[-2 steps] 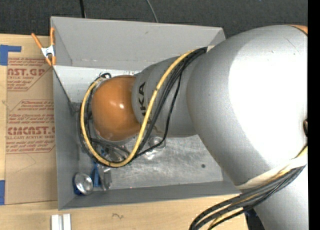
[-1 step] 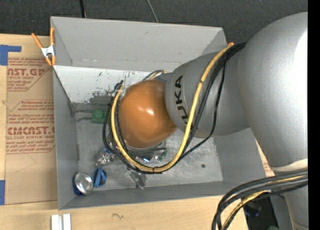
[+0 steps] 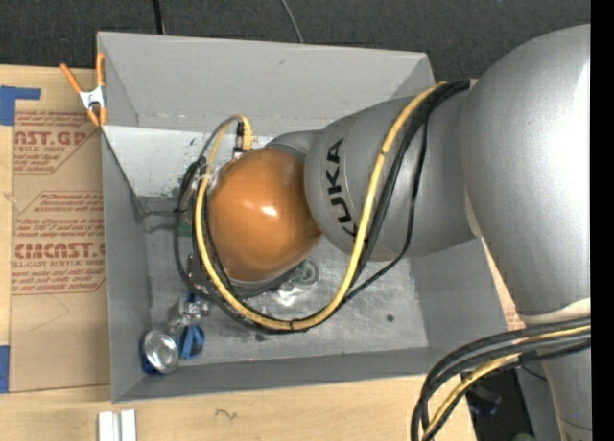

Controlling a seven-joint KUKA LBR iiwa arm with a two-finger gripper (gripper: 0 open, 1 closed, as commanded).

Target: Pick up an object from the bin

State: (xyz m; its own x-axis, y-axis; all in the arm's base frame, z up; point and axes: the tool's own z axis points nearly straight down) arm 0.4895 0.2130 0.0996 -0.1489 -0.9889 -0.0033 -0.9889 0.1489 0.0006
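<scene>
Black "KUKA" runs up the silver arm casing. Red print on the cardboard at the bin's left edge reads partly "CAST ACRYLIC".

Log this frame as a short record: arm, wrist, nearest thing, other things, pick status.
arm: KUKA arm reaches from the right over the middle of the grey bin
wrist: orange cover faces the camera, hiding what lies beneath
nearest thing: clear shiny item at the cover's lower edge
other things: silver-and-blue item in the bin's lower-left corner
pick status: nothing seen held
</scene>
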